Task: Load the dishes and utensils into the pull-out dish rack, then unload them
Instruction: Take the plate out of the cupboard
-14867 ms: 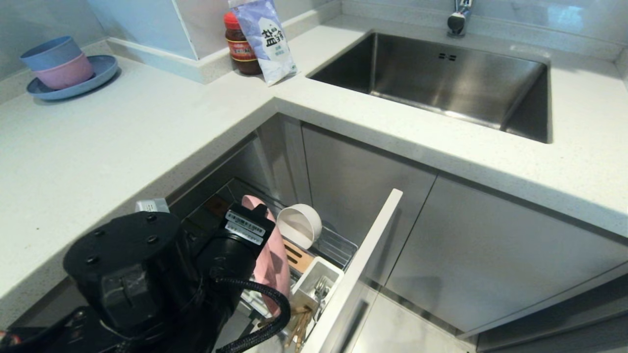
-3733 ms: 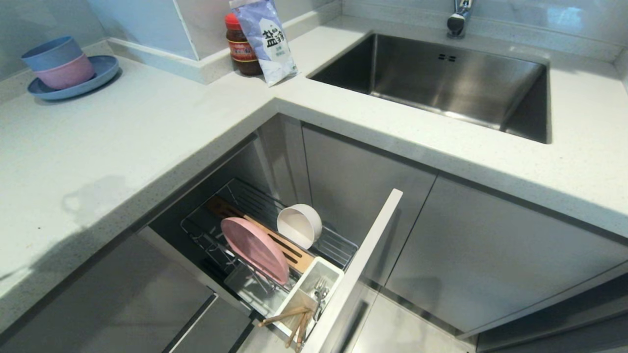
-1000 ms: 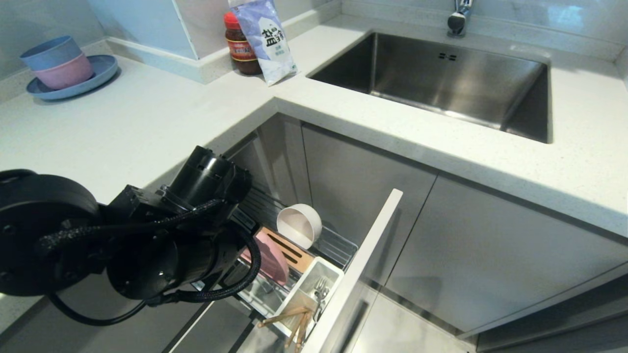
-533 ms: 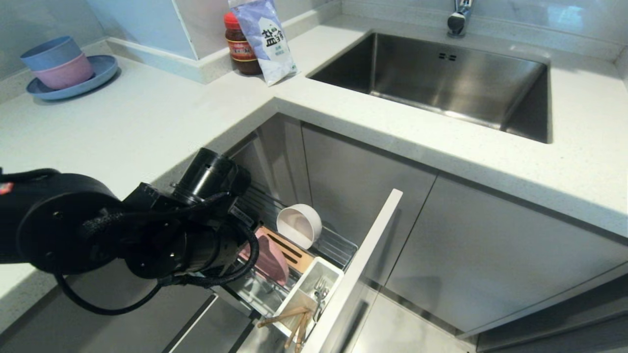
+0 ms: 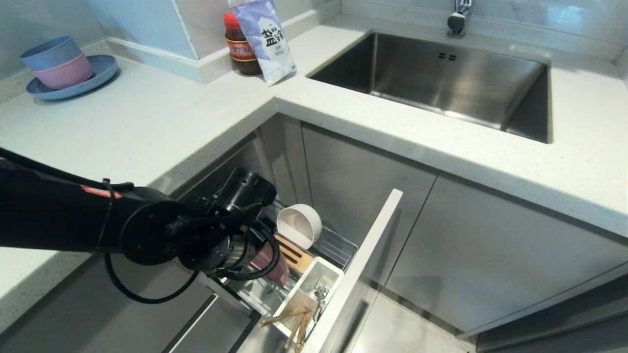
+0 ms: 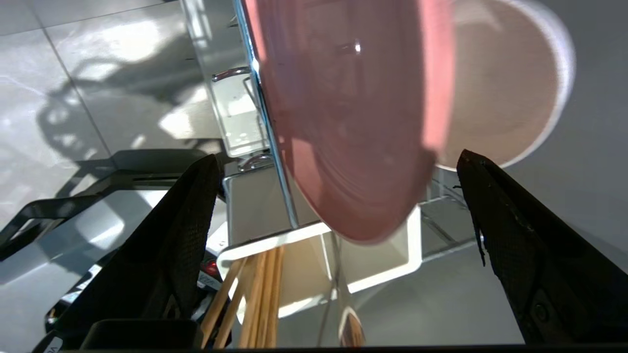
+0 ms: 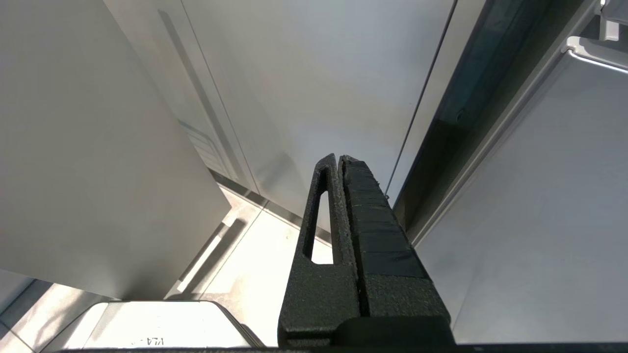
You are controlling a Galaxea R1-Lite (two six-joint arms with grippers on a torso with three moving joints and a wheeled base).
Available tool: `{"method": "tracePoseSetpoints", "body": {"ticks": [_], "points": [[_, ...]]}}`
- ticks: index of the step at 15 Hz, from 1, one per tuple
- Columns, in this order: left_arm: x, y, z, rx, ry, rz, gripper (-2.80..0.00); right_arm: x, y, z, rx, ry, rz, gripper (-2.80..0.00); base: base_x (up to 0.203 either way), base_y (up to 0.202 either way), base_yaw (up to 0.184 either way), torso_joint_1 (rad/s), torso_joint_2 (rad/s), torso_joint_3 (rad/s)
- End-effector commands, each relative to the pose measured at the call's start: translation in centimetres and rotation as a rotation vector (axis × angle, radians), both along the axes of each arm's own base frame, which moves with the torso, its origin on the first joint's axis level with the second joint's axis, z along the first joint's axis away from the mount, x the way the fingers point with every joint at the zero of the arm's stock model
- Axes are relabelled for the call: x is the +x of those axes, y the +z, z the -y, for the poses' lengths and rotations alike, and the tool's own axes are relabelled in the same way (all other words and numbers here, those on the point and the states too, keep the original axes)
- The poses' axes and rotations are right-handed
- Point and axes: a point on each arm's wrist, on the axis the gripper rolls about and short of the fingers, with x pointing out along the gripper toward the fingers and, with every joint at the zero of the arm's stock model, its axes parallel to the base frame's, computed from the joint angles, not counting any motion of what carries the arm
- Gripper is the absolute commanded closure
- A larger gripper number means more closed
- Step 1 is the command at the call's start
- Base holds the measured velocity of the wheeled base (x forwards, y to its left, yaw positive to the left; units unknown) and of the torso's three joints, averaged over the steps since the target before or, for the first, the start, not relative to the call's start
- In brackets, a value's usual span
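Fingers (image 6: pixel 167 255) of the left gripper (image 6: pixel 338 162) stand spread wide, one on each side of the pink plate (image 6: pixel 353 122) in the left wrist view, with clear gaps to the plate's rim; nothing is pinched. In the head view the left gripper (image 5: pixel 257 245) sits at lower centre-left of the frame, over the pull-out dish rack (image 5: pixel 338 247), and the black arm covers most of the plate (image 5: pixel 277 267), which stands on edge among the rack's prongs.

Just beyond the plate, the off-white bowl (image 5: pixel 299 225) rests tilted on its side in the rack, its opening facing the lower left of the frame. The slotted wood strip (image 5: pixel 294 252) runs between plate and bowl. The white cutlery cup (image 5: pixel 316 282) occupies the rack's near corner beside the grey front panel (image 5: pixel 360 267). The fork (image 5: pixel 321 289) stands inside the cup; the chopsticks (image 5: pixel 292 321) lean out of its lower end. In the left wrist view the chopsticks (image 6: pixel 255 294) appear in the cup (image 6: pixel 392 264) directly past the plate's edge, and the bowl (image 6: pixel 500 88) shows behind the plate.

The right gripper (image 7: pixel 339 166) has its fingers pressed together, hanging beside cabinet doors (image 7: pixel 304 83) above the floor.

The countertop (image 5: pixel 147 117) carries a blue plate (image 5: pixel 100 73) with stacked blue and pink bowls (image 5: pixel 56 61) at upper left, a sauce jar (image 5: pixel 240 46) and a salt bag (image 5: pixel 267 37) at top centre. The sink (image 5: pixel 441 83) fills the upper right.
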Motion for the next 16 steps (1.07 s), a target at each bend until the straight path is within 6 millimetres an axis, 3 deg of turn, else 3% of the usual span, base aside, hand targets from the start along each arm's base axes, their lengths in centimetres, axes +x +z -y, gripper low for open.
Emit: {"method": "tracePoseSetpoints", "body": {"ticks": [1, 9, 10, 16], "points": [[0.61, -0.97, 0.39, 0.015, 0.009, -0.022, -2.8, -0.01, -0.05, 0.0, 0.0, 0.0, 0.001, 0.0, 0.0, 0.0, 0.0, 0.0, 0.0, 0.0], [0.53, -0.86, 0.31, 0.02, 0.016, -0.016, -2.8, -0.01, -0.05, 0.0, 0.0, 0.0, 0.001, 0.0, 0.0, 0.0, 0.0, 0.0, 0.0, 0.0], [0.53, -0.86, 0.31, 0.021, 0.016, -0.016, 0.0, -0.01, -0.05, 0.0, 0.0, 0.0, 0.001, 0.0, 0.0, 0.0, 0.0, 0.0, 0.0, 0.0], [0.36, -0.78, 0.37, 0.019, 0.012, -0.015, 0.0, -0.01, -0.05, 0.0, 0.0, 0.0, 0.001, 0.0, 0.0, 0.0, 0.0, 0.0, 0.0, 0.0]]}}
